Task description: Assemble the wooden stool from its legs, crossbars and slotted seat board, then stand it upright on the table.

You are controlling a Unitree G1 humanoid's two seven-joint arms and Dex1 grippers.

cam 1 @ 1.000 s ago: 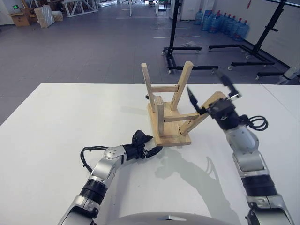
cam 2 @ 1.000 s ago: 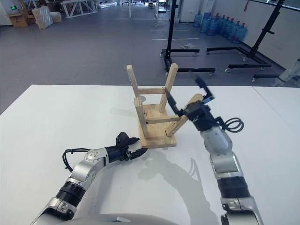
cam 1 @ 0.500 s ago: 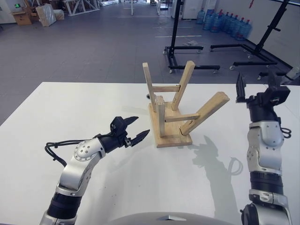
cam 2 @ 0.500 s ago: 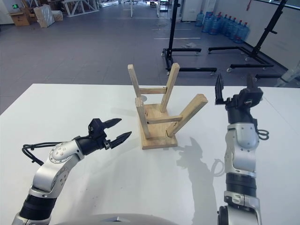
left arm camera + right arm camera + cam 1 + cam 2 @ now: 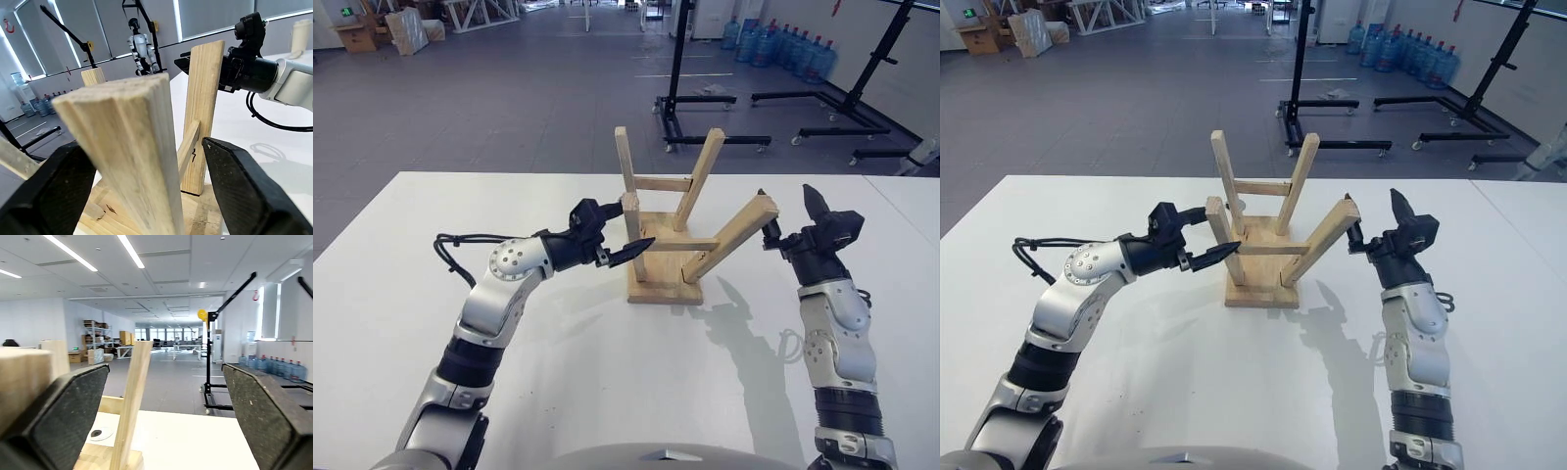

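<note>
You had the stool (image 5: 664,290) upside down near the middle of the white table (image 5: 431,225), its slotted seat board flat on the surface and its legs pointing up. That pose made sense for assembly, since the board gave a broad base and left every joint reachable from above. Your left gripper (image 5: 632,227) stood wide open around the near-left leg (image 5: 132,147). In the left wrist view one finger pad (image 5: 54,196) sat on each side of the wood with a gap showing, so nothing was clamped. I'd read this as a bracing position, ready to pinch that leg and hold the frame steady. Your right gripper (image 5: 783,217) was also spread open and empty, held just beside the top end of the right-hand leg (image 5: 729,240). That leg leaned well outward while the two rear legs, joined by a crossbar (image 5: 661,183), stood much closer to upright. A second crossbar (image 5: 680,245) ran from the near-left leg across to the leaning one. Judging by the lean, that leg probably wasn't seated squarely, which would explain why your right jaws were lined up at its tip, where a push or grip gets the most leverage. The stool had not yet been turned over, so the flip upright was left to do.
</note>
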